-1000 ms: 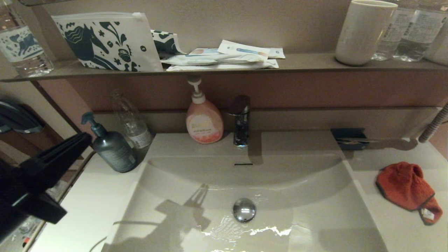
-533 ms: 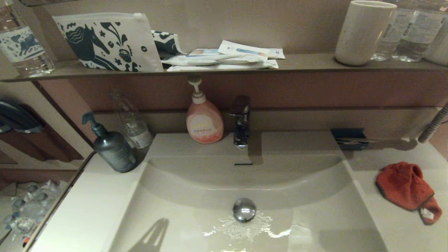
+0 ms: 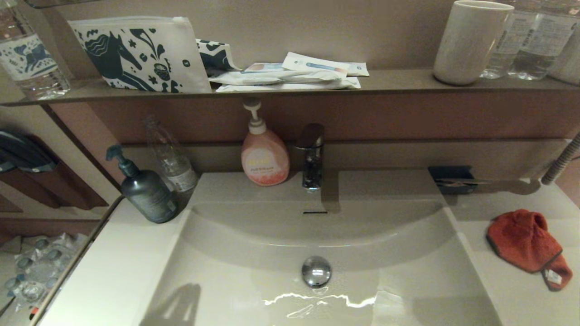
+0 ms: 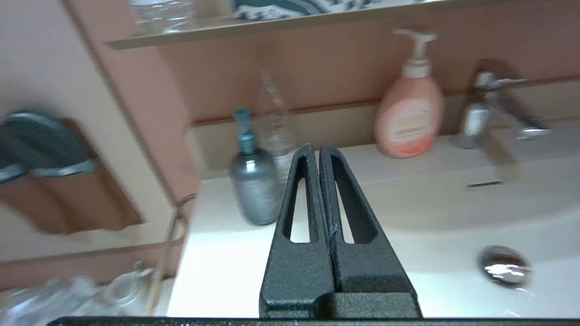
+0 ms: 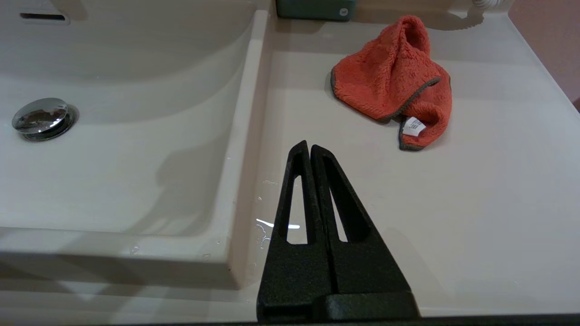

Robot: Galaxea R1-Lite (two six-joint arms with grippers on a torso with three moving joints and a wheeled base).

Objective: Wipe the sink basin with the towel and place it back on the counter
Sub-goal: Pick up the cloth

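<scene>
Left gripper withdrawing, both pairs of fingers pressed together empty; right gripper still, short of the towel at one o'clock.

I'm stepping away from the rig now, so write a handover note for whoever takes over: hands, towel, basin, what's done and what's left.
Left hand: shut, empty, above the left side of the off-white vanity counter.
Right hand: shut, empty, over the counter's right side, short of the towel.
Red-orange terry towel with grey edging: crumpled on the right counter, untouched by either hand.
Glossy off-white sink basin: water glints near the round chrome drain plug.
Done: cannot tell whether it was wiped.
Left: if not, grasp towel, wipe basin, return towel to counter.
</scene>
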